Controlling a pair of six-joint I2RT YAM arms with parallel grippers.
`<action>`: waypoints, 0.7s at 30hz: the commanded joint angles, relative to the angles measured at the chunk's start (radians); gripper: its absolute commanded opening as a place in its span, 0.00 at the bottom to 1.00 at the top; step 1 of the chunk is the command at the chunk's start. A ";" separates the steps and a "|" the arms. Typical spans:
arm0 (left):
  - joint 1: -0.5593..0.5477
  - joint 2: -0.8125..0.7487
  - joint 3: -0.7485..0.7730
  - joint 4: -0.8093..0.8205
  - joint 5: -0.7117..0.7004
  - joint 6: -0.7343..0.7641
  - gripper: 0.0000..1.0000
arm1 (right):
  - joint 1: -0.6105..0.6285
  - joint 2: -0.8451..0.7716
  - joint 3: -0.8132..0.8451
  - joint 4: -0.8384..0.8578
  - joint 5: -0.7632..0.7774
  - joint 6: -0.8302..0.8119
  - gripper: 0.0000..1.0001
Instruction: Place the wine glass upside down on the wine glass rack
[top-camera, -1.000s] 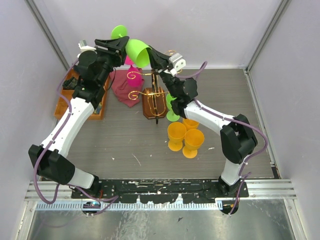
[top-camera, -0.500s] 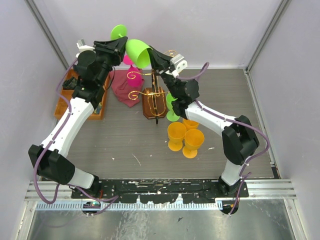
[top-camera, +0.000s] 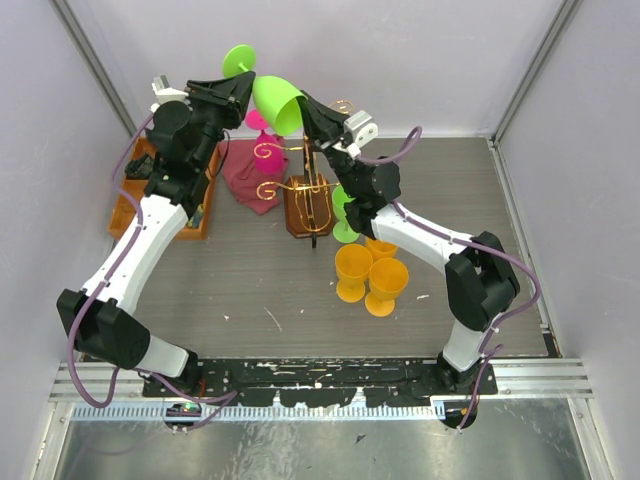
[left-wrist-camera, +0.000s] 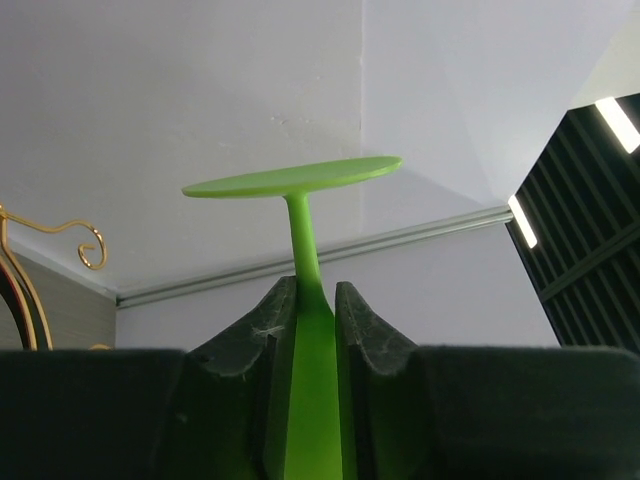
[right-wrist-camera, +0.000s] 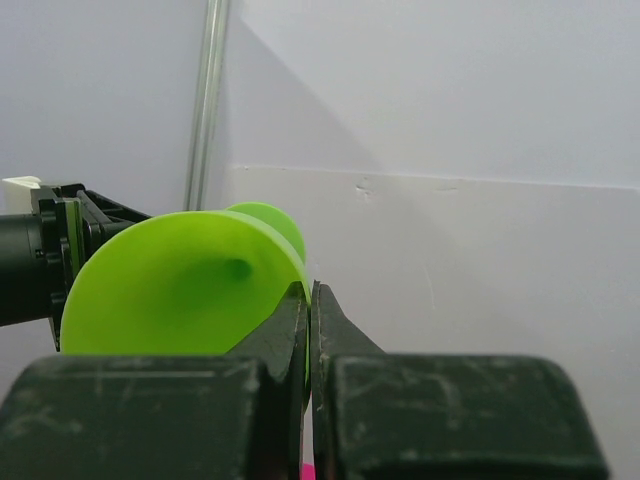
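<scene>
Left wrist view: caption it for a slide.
Left gripper closing on green wine glass's stem, foot uppermost; gold rack scroll at left.

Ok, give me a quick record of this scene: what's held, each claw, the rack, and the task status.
held: green wine glass, raised in the air, tilted
left claw: closing on the stem
right claw: shut on the bowl rim
wine glass rack: standing on the table
nearby: three orange goblets, standing
status: glass not yet on the rack
</scene>
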 joint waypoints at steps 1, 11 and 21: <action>0.005 0.001 0.006 0.075 0.020 0.012 0.30 | 0.007 -0.044 -0.002 0.025 -0.046 -0.001 0.00; 0.008 0.017 0.014 0.086 0.038 -0.002 0.32 | 0.008 -0.041 0.005 0.026 -0.062 0.014 0.00; 0.017 0.031 0.003 0.159 0.073 -0.010 0.00 | 0.008 -0.040 0.000 0.026 -0.077 0.026 0.07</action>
